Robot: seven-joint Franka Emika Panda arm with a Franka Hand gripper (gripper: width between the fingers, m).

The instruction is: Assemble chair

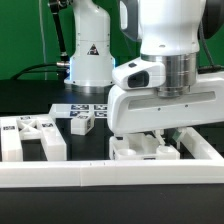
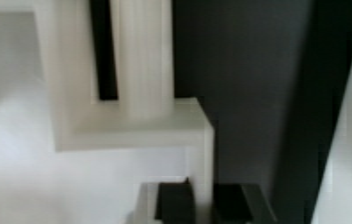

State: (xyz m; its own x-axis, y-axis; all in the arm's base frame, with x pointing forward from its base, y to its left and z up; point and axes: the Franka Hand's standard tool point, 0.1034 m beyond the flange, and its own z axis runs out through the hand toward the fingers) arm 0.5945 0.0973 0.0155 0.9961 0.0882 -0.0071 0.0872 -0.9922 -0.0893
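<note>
- My gripper (image 1: 150,132) hangs low over the table (image 1: 60,150), its fingers pointing down. From the wrist view I read the fingers (image 2: 169,203) as closed, with a thin white wall pinched between them.
- The chair piece (image 1: 140,150) I am working on is held by its thin wall between the fingertips.
- In the wrist view that chair piece (image 2: 137,125) is blurred. It shows as a chunky block just ahead of the fingertips, with a long post running straight on away from them. I judge the post's long axis as lying flat and leading away from the gripper, not across it.
- The block sits slightly to one side of the finger line rather than squarely under it. I judge that offset to be what the next move depends on.
- The other loose parts (image 1: 30,138) lie well apart from the gripper, toward the exterior view's left.
- The marker board (image 1: 85,112) lies behind the loose parts, also on that side of the gripper.
- The rail (image 1: 110,172) runs across in front, on the camera's side of the gripper.
</note>
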